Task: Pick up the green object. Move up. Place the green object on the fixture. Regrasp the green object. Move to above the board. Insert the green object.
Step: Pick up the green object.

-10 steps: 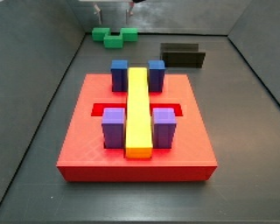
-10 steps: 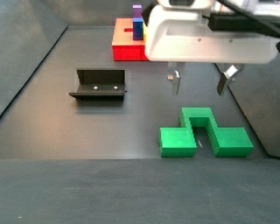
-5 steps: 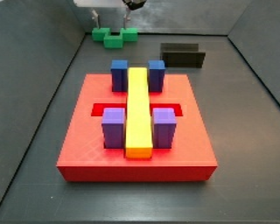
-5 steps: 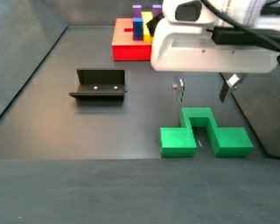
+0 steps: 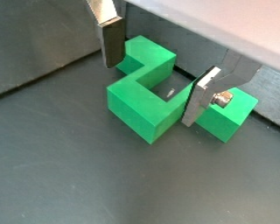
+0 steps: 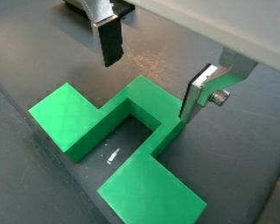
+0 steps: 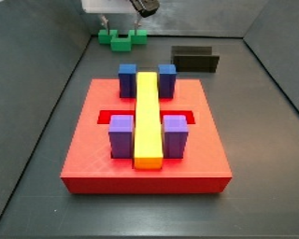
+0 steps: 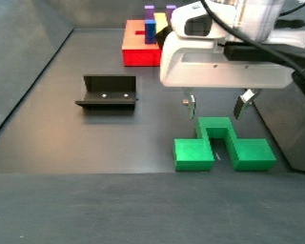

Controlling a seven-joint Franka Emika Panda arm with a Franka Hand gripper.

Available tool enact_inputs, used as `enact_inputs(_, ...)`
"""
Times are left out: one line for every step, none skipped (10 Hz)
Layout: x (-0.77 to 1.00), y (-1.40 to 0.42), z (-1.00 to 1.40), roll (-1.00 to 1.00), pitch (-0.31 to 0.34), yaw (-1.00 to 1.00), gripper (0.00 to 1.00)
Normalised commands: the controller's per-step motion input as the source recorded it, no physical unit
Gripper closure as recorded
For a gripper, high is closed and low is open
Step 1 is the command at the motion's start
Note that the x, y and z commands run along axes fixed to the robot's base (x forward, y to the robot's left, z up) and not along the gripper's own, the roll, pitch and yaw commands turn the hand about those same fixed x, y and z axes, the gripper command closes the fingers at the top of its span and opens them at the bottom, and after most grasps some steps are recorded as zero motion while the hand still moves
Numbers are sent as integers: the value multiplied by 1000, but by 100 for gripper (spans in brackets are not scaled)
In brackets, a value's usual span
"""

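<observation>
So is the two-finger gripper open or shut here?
Open. In both wrist views the gripper fingers stand apart, either side of the bright green blocky plastic piece, not clamped on it.

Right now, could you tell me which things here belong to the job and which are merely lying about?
Belonging to the job:
- green object, on the floor
- pincer, open, straddling its offset centre
- fixture
- board

Lying about, on the board:
- yellow bar
- blue blocks
- purple blocks

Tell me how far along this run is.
Nothing is finished. The green object lies on the floor, ungrasped. The open gripper hangs over its centre block, fingers either side. Picking up, placing on the fixture, regrasping and inserting into the board remain.
</observation>
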Motion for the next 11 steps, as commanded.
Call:
enact_inputs(100, 0, -237, -140, -117, 49, 0)
enact_inputs(0, 0, -297, -106, -140, 54, 0)
enact_inputs(-31, 0, -280, -126, -144, 0, 0)
enact_inputs(-31, 0, -231, -149, -139, 0, 0)
enact_inputs(0, 37, -226, -156, -137, 0, 0)
enact_inputs(0, 140, -246, -164, -131, 0, 0)
enact_inputs(0, 149, -243, -166, -129, 0, 0)
enact_inputs(0, 134, -251, -166, -130, 0, 0)
enact_inputs(0, 34, -243, -161, -140, 0, 0)
enact_inputs(0, 0, -177, -201, -150, 0, 0)
enact_inputs(0, 3, -149, -239, -170, 0, 0)
